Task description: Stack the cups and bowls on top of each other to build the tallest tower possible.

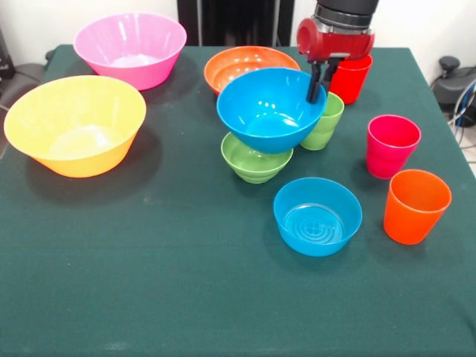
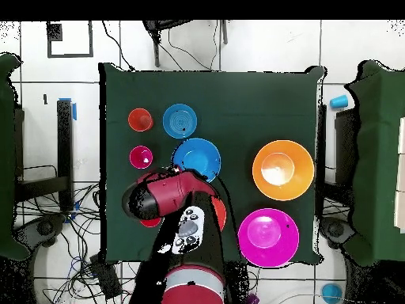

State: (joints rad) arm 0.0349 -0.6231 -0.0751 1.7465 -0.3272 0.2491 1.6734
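Mid-counter, the claw (image 1: 318, 80) pinches the wide blue bowl's (image 1: 269, 110) rim, the bowl held tilted above the small green bowl (image 1: 254, 161). Tower not yet begun; cups and other bowls stand apart.

The arm (image 2: 176, 237) is glossy red with black joint bands; a grey panel (image 2: 188, 229) with dark buttons, perhaps controls, sits on it, and slim black fingers (image 1: 314, 83) end it
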